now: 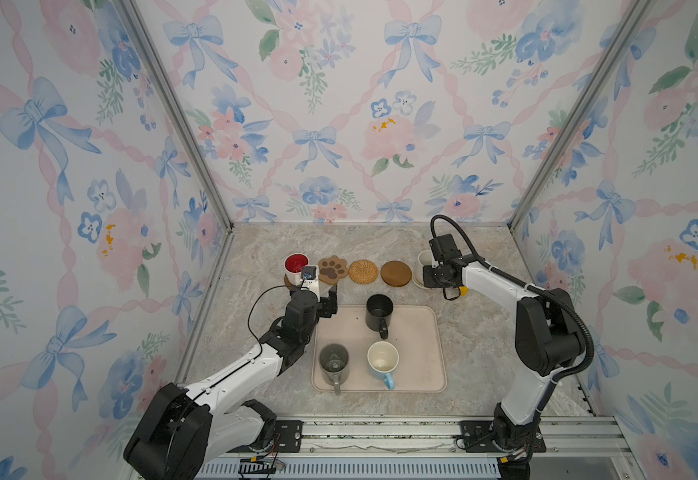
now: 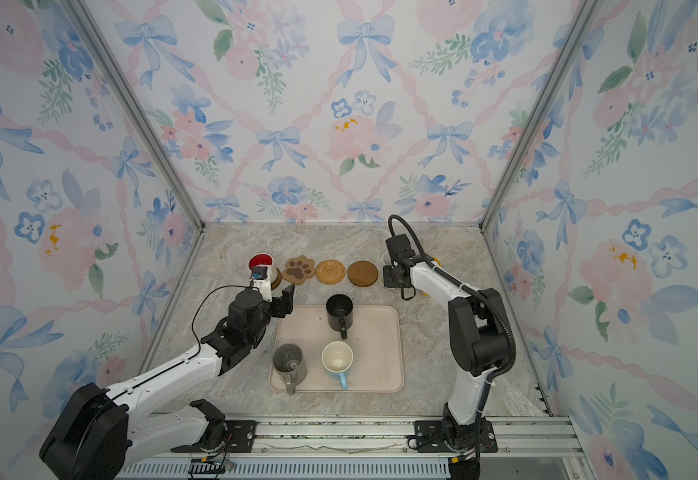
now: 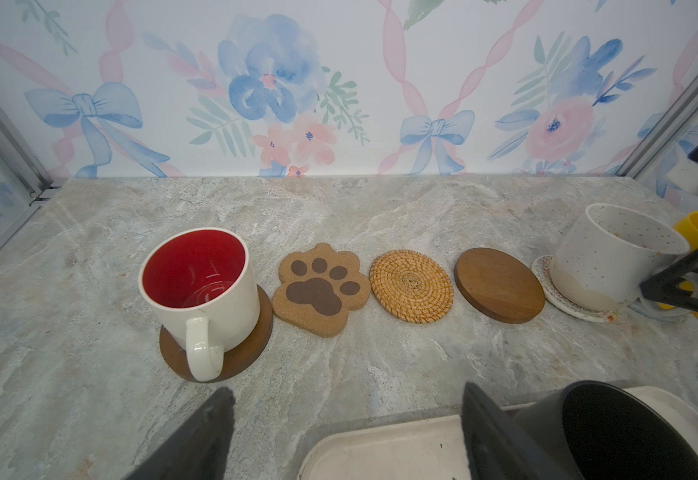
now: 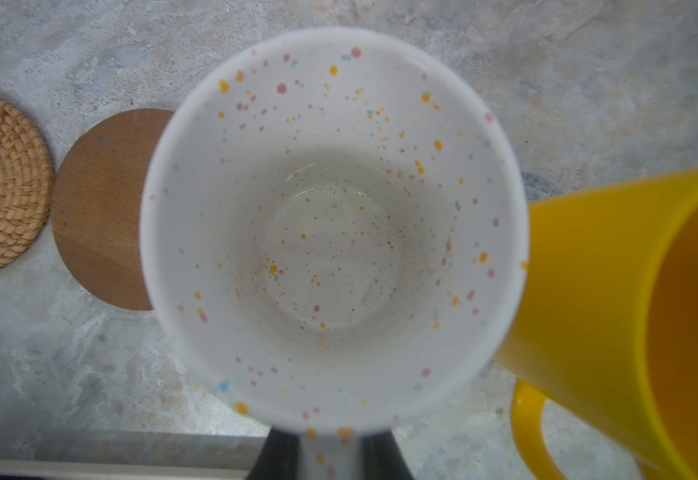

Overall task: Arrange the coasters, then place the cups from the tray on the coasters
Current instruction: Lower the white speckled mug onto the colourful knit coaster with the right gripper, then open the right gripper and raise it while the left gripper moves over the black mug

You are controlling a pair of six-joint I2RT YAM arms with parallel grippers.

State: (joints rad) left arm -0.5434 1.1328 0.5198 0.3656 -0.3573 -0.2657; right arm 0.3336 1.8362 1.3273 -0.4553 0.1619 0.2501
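Right gripper (image 4: 328,457) pinches speckled mug (image 4: 330,228) by handle, seating it on cream coaster (image 3: 546,279); left gripper (image 3: 347,390) spread, empty, at far-left corner of tray (image 1: 414,332).

A robotics lab cell dressed as a home: wallpaper panels (image 1: 339,124) of bows and flowers, framed by bare aluminium posts (image 1: 183,124), enclose a marble-look surface (image 1: 476,353) from 9 through 12 to 3 o'clock, with a left arm (image 1: 235,374) and right arm (image 1: 521,397) bolted to a metal rail (image 1: 380,430) at 6 o'clock.
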